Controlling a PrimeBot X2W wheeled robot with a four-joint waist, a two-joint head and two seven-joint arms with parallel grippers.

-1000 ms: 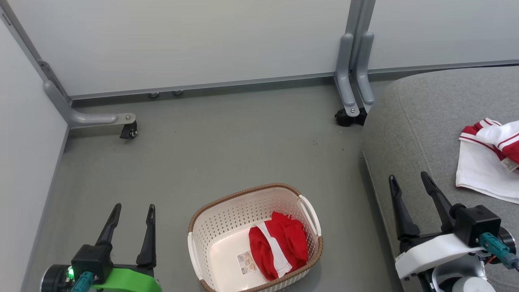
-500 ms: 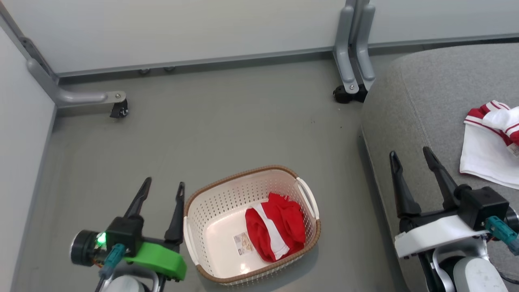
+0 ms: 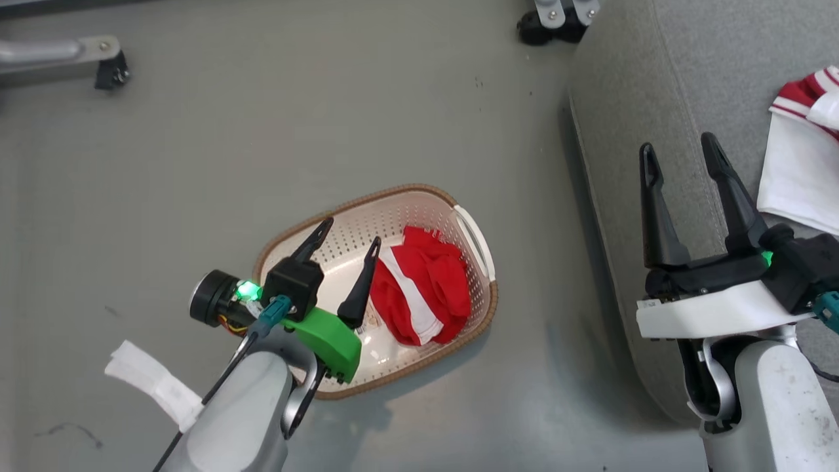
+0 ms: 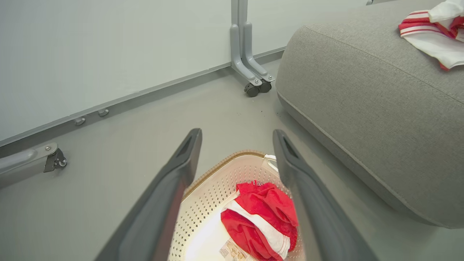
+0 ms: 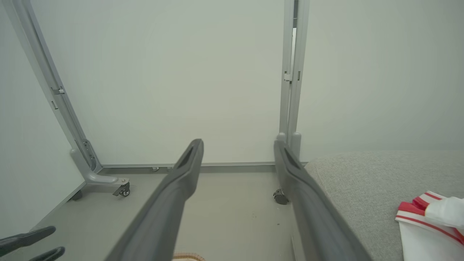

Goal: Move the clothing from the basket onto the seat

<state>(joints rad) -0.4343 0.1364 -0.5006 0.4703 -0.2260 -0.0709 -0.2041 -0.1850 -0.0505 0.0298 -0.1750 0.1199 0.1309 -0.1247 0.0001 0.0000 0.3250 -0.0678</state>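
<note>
Left gripper [image 3: 351, 232]: fingers spread wide, nothing between them, over left half of basket [image 3: 406, 190]. Basket on floor [image 3: 262, 131], near seat [image 3: 629, 98], not touching. Red garment [image 3: 426, 288] bunched in basket's right half, against wall by handle [image 3: 473, 236], just beside left gripper's right finger; contact cannot be told. Second garment [image 3: 796, 177] on seat top, white side up. Right gripper [image 3: 678, 144]: fingers apart, empty, above seat's left edge.
</note>
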